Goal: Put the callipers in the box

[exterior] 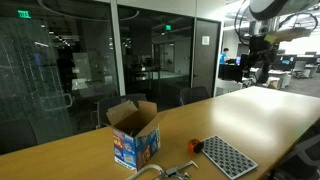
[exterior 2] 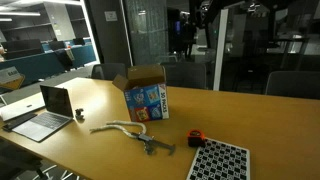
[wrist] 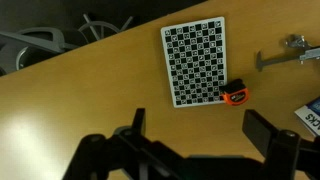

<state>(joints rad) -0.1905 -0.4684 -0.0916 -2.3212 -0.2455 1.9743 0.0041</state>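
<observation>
Your callipers (wrist: 285, 58) lie flat on the tan wooden table (wrist: 80, 90), at about 6 o'clock from the box (exterior 2: 147, 95) in an exterior view, clear of it. In the wrist view the black-and-white checkered board (wrist: 197, 62) sits at their 9 o'clock, with the orange object (wrist: 236, 94) just beside its corner. Your gripper (wrist: 198, 128) hangs high above with its jaws spread wide, holding nothing. Glass partitions (exterior: 150, 50) wall the dim office, and a laptop (exterior 2: 45, 112) stands open on the table. The box's blue print is too small to read.
</observation>
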